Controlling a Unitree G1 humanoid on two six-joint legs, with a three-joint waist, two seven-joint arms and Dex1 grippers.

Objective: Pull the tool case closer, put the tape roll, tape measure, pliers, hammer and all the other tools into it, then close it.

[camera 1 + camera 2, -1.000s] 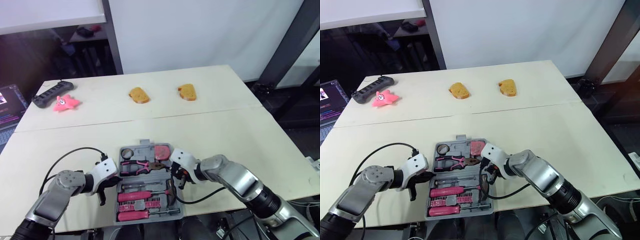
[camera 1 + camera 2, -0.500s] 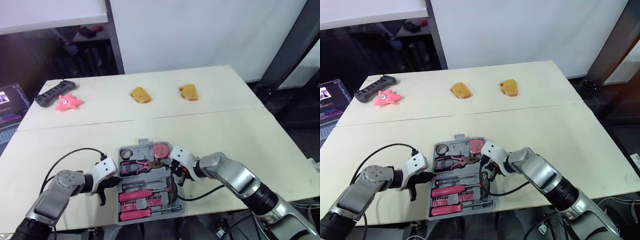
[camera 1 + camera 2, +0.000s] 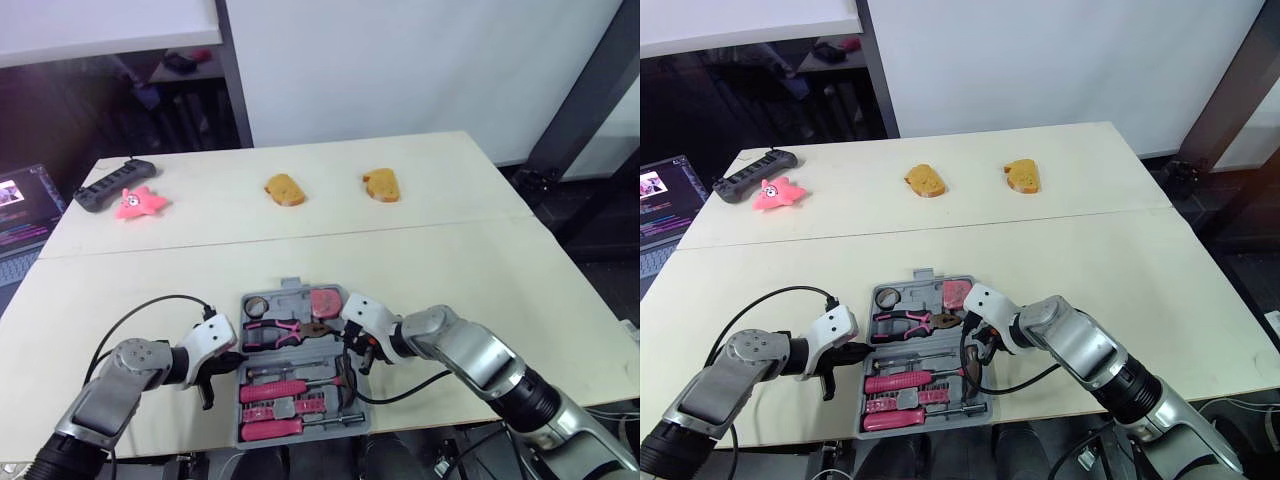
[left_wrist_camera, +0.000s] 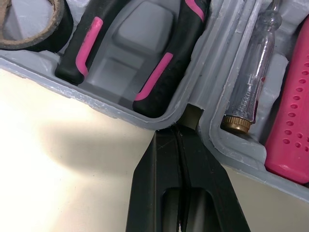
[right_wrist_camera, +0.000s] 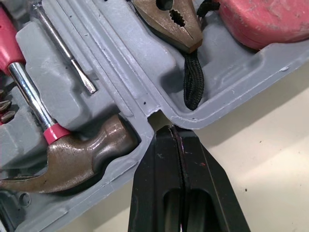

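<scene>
The grey tool case [image 3: 352, 420] lies open flat near the table's front edge. Its far half holds the tape roll [image 3: 255, 305], the pink-handled pliers [image 3: 278, 330] and the pink tape measure [image 3: 325, 300]. In the near half lie the hammer [image 5: 77, 157] and pink-handled screwdrivers [image 3: 285, 390]. My left gripper [image 3: 232, 362] is shut, its tips touching the notch in the case's left rim [image 4: 188, 118]. My right gripper [image 3: 350, 350] is shut too, its tips against the notch in the right rim [image 5: 154, 116], between the hammer head and the pliers' nose [image 5: 169, 24].
Two bread-like pieces [image 3: 285, 189] [image 3: 381, 184] lie at the back middle. A pink star toy [image 3: 138, 203] and a black power strip [image 3: 108, 188] sit at the back left, a laptop [image 3: 20, 205] beyond the table's left edge. Black cables loop beside both wrists.
The camera has shifted a little, sliding the whole scene. Both grippers stay shut at the case's side notches and the case holds its place.
</scene>
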